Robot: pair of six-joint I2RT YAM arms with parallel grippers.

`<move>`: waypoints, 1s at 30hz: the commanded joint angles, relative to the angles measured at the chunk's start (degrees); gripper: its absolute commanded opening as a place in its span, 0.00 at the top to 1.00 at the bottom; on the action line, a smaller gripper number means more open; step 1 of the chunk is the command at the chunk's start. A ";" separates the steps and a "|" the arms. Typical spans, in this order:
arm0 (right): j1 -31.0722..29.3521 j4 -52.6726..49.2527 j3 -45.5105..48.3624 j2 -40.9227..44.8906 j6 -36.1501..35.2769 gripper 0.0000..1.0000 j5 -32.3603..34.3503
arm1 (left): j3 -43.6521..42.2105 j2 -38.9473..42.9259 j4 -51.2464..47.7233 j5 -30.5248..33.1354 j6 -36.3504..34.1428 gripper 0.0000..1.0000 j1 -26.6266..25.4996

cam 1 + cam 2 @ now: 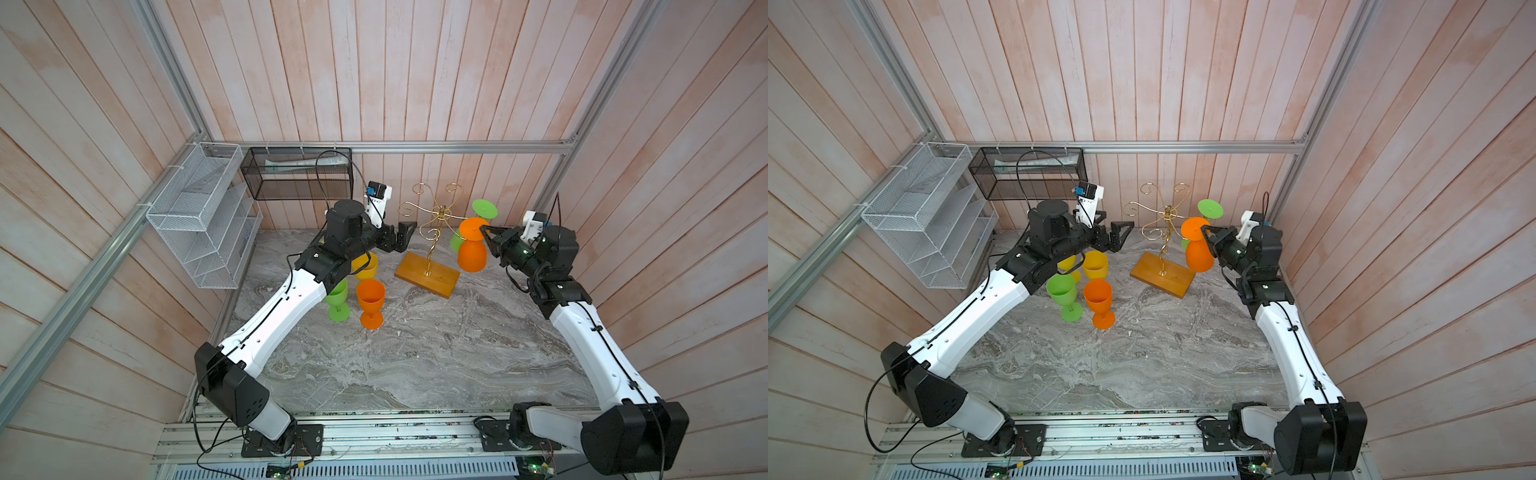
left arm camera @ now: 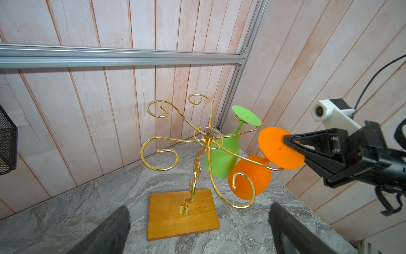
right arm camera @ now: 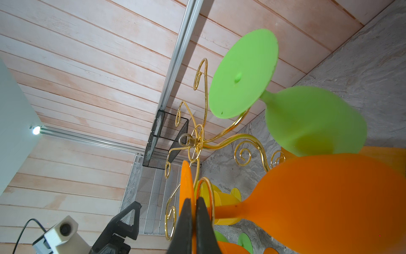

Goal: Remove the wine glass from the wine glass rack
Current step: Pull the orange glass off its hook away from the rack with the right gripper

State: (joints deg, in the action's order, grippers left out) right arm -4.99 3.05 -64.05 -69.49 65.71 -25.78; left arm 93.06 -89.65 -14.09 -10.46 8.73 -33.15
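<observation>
Both top views: 1 wine glass rack (image 1: 419, 272) at the back of the table (image 1: 415, 361), w/ 2 glasses hung bowl-down on its right side: the orange wine glass (image 1: 471, 255) nearer, a green wine glass (image 1: 485, 209) behind. Upright on the table by the left arm: 1 green goblet (image 1: 337, 297), 1 orange goblet (image 1: 370, 301), 1 yellow goblet (image 1: 368, 268). A top view adds a 2nd yellow piece (image 1: 1067, 263), half hidden by the arm. 2 wall baskets: white wire basket (image 1: 199, 220) & black mesh basket (image 1: 297, 172). The right tool (image 1: 484, 228) sits at the orange wine glass's foot. The left tool (image 1: 399, 237) hangs left of the rack, touching nothing. Left wrist: rack shows 6 curled arms. Left tool's fingers (image 2: 109, 231) are spread wide, nothing btw them. The right tool's tip meets the orange foot (image 2: 276, 151) side-on, the stem seated in a curl. Right wrist: here too the grip is plain, w/ jaws closed and pinching the foot's rim (image 3: 186, 182), a gold curl (image 3: 206, 191) just beside.
</observation>
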 commanded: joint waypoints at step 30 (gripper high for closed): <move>-4.32 1.50 -2.73 0.43 -1.46 1.00 0.56 | 1.12 0.66 0.00 0.18 -1.09 0.00 -0.34</move>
State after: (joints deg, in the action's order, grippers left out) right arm -9.02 1.89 -64.64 -68.23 64.31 -25.78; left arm 93.06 -89.67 -14.11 -10.41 8.56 -33.17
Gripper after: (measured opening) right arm 0.052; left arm 0.999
